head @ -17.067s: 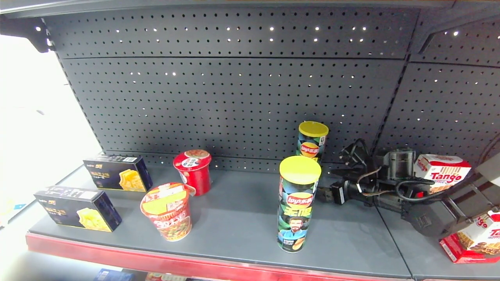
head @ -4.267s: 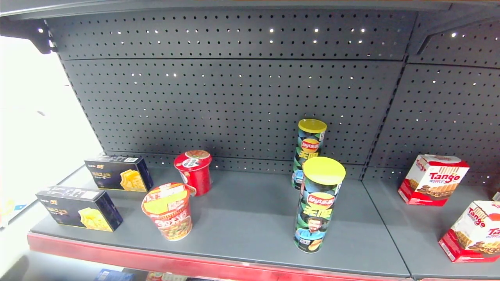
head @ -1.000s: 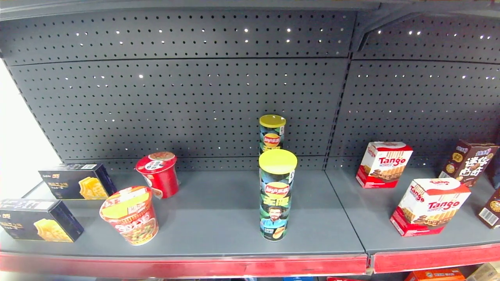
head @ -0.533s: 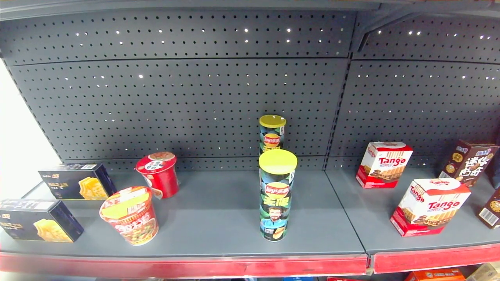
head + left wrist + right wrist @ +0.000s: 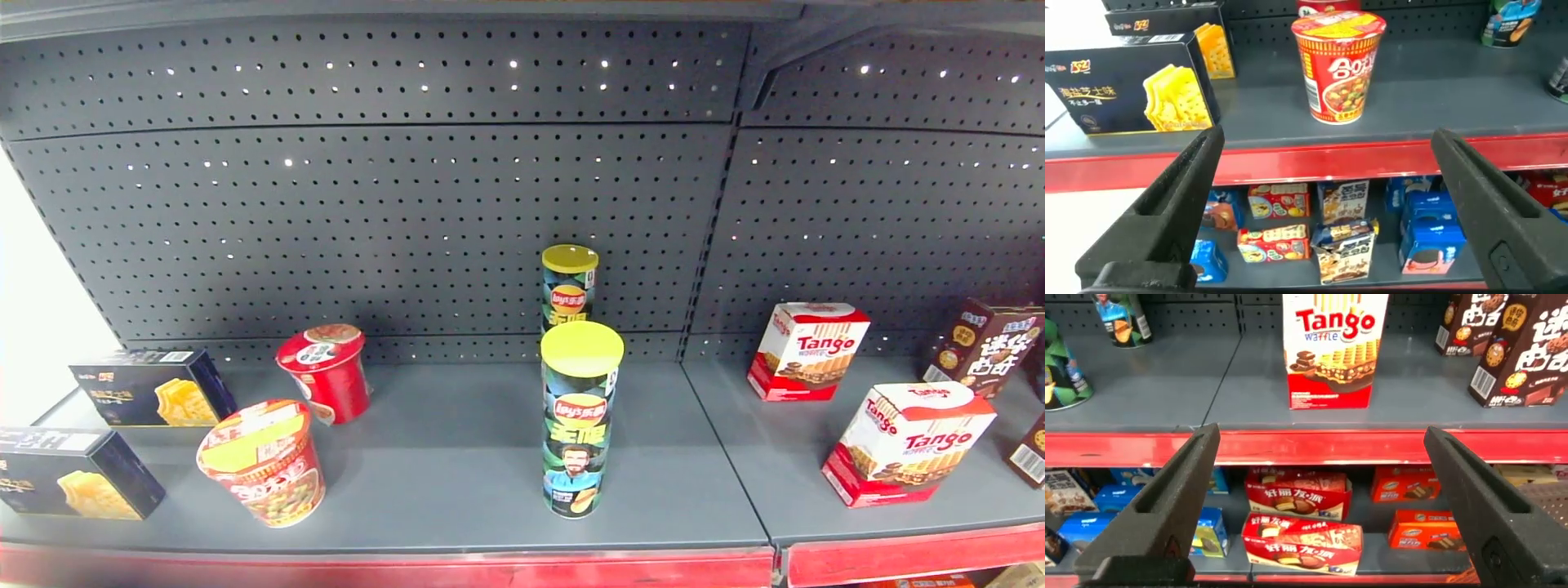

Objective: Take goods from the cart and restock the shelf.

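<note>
In front of the shelf [image 5: 457,457], both arms are empty-handed, so the step in hand looks like going for the next item. The next move probably calls for turning to the cart and closing on a fresh pack. The left gripper [image 5: 1327,139] is spread wide, holding and touching nothing. Straight ahead of it, past the red shelf edge, stands a noodle cup [image 5: 1337,65], with a cracker box [image 5: 1135,86] near it on the robot's left. The right gripper [image 5: 1321,433] is spread just as wide and empty, with a wafer box [image 5: 1333,347] directly ahead.

Yellow-lidded green chip can [image 5: 576,425], red noodle cup [image 5: 263,462], red-and-white wafer box [image 5: 906,445], grey shelf [image 5: 457,465]
</note>
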Tool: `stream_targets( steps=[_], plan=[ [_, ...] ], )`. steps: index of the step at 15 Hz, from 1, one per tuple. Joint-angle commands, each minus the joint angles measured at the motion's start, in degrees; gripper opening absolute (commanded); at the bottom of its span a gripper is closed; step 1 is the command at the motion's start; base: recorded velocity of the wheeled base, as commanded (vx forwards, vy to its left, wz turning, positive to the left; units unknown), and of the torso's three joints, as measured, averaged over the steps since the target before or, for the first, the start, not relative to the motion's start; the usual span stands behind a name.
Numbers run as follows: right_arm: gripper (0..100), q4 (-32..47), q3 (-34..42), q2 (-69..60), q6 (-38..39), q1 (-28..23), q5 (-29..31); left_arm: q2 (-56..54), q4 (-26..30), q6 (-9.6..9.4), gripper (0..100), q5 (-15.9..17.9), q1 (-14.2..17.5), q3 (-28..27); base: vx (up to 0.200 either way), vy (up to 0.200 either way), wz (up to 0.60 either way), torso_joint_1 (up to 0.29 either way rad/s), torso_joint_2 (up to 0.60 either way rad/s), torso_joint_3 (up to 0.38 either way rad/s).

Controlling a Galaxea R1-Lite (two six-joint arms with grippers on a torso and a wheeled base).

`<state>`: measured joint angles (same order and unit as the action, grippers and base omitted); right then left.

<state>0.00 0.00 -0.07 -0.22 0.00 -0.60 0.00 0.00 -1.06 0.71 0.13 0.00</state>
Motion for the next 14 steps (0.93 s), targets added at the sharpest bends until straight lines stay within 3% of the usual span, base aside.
stream_targets(
  steps=[1, 3, 14],
  plan=[
    [100, 0.0, 0.0, 0.07, -0.04, 0.0, -0.02, 0.0, 0.0, -0.08, 100, 0.08, 0.04, 0.0, 0.0, 0.0, 0.0, 0.0, 0.0, 0.0],
    [100, 0.0, 0.0, 0.07, -0.04, 0.0, -0.02, 0.0, 0.0, -0.35, 100, 0.17, 0.04, 0.0, -0.2, 0.0, 0.0, -0.002, 0.0, 0.007],
    [100, 0.0, 0.0, 0.07, -0.04, 0.0, -0.02, 0.0, 0.0, 0.09, 100, -0.09, 0.04, 0.0, 0.0, 0.0, 0.0, 0.0, 0.0, 0.0]
  ],
)
